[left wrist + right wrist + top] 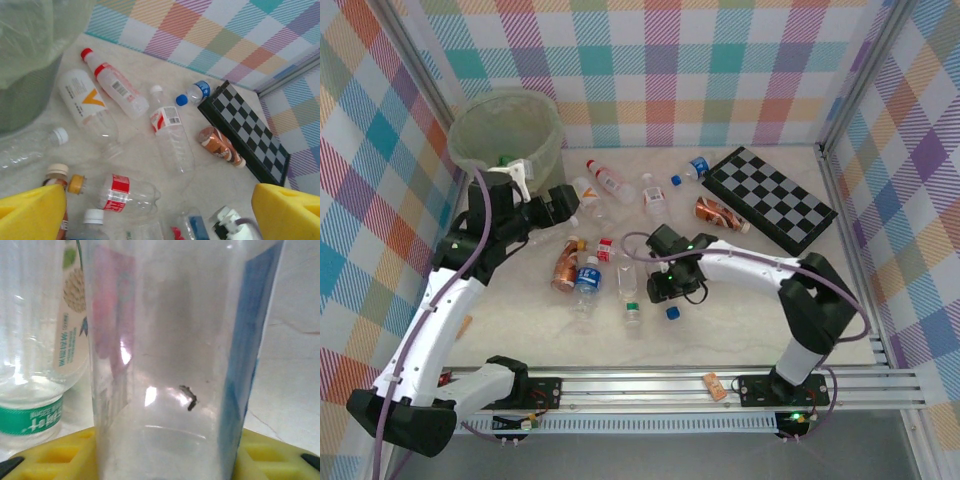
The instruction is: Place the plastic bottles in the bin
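The bin [552, 140] stands at the far left of the tabletop [750, 320], liner in place. A small green patch shows low inside it, though I can't make out what it is. The plastic bottles [172, 135] lie on their sides between bin and checkerboard [250, 132] — mostly clear, with red or blue labels, and an amber-brown one [220, 145] just beside the board. My left end effector [160, 212] hangs spread wide near the bin. My right end effector [160, 462] pinches a clear bottle [160, 340] with a blue label — mid-tabletop.
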Controlling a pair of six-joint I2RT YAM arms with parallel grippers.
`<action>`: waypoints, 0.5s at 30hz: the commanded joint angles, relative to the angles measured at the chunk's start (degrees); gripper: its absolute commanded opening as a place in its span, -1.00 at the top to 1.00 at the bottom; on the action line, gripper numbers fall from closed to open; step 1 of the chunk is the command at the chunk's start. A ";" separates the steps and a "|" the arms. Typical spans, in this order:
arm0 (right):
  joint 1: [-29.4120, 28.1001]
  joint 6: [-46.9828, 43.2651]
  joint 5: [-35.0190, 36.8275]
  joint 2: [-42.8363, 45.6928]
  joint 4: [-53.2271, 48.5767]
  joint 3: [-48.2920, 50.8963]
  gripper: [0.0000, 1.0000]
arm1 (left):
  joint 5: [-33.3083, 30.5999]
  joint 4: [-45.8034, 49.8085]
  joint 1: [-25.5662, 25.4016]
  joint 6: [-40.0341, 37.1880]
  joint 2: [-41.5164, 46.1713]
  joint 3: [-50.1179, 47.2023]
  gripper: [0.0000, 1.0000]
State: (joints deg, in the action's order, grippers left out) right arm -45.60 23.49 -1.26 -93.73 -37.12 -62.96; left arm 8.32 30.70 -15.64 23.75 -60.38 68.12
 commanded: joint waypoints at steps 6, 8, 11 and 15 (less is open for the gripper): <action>14.93 -7.37 -21.40 16.48 1.24 5.11 0.01 | 11.54 -18.23 -5.33 10.07 -7.52 -4.51 -1.00; 19.38 -8.51 -28.33 18.21 0.74 5.38 0.02 | 13.32 -19.08 -7.02 10.39 -11.28 -3.50 -1.00; 22.41 -10.40 -33.94 20.67 1.38 5.87 0.03 | 16.52 -24.56 -9.52 13.24 -14.98 -3.92 -1.00; 23.26 -10.57 -38.64 23.68 6.50 7.84 0.05 | 16.86 -28.02 -13.55 15.81 -18.27 -4.40 -1.00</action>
State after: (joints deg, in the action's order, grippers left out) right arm -22.50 15.29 -31.20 -72.44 -34.70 -56.36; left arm 22.13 9.32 -26.89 36.27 -77.97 64.23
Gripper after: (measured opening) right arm 0.501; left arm 0.998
